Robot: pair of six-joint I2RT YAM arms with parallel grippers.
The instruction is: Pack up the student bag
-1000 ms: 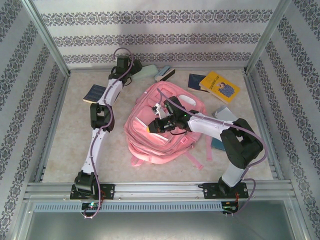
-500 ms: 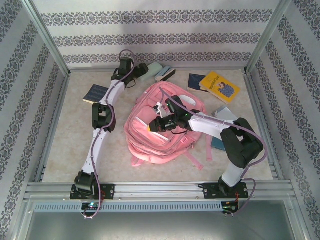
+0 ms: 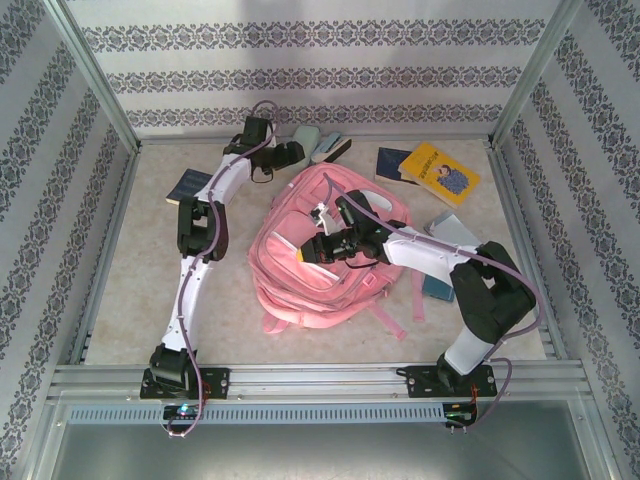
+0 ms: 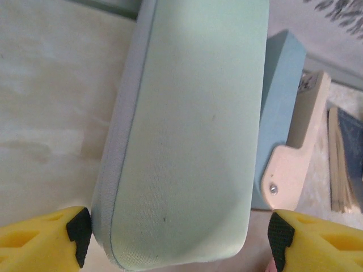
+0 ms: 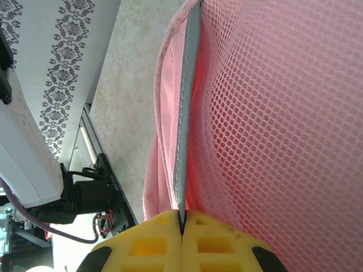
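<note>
Straps trailing toward the near edge, the student bag [image 3: 290, 285] lies flat in the middle of the desk [image 3: 130, 280], its pink bulk reaching most of the way toward the far edge. The right end effector [image 3: 308, 251] rests over the bag's middle; in the wrist view its yellow jaws [image 5: 181, 218] are pressed together on a thin grey trim strip [image 5: 184, 124] that edges a panel of pink mesh [image 5: 283, 113].

The left arm stretches to the far edge, left of centre, where the left end effector [image 3: 292, 153] meets a mint-green pouch [image 3: 307, 137]. Seen from the wrist, its jaws [image 4: 180, 238] stand apart and straddle the near end of the pouch [image 4: 193, 130]. One black pad sits right at the pouch's seam, and the other stands a little clear of the fabric.

Just beside the pouch lies a light blue block with a beige handle [image 4: 283, 113]. A yellow book [image 3: 440, 172] overlaps a dark blue book [image 3: 392, 162] toward the far right corner. A small dark notebook [image 3: 188, 186] lies near the left edge, beside the left arm.
</note>
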